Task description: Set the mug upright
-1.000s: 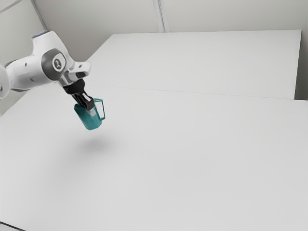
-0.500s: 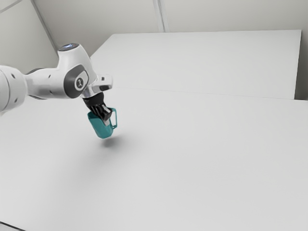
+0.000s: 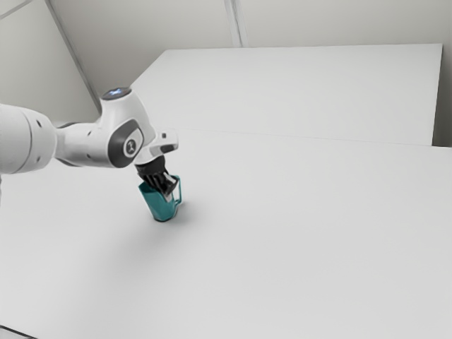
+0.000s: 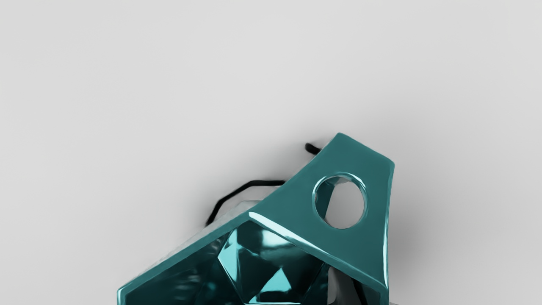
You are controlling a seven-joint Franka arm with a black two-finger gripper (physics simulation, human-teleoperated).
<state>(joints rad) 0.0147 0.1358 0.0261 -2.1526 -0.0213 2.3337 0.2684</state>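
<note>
Teal mug's handle [image 4: 355, 250] and interior [image 4: 194, 275]

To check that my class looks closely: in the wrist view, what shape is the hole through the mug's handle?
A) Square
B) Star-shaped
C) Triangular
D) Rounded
D: the hole in the handle has an edge that curves all round, without corners.

Glossy teal mug [image 3: 159, 206], slightly tilted, mouth up, handle [image 3: 180, 191] toward exterior view's right; held in hand [image 3: 169, 192].

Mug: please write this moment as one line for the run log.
gripper: shut on wall of teal mug | mug opening: facing up | mug base: at or just above table, contact unclear | release: not yet
</note>
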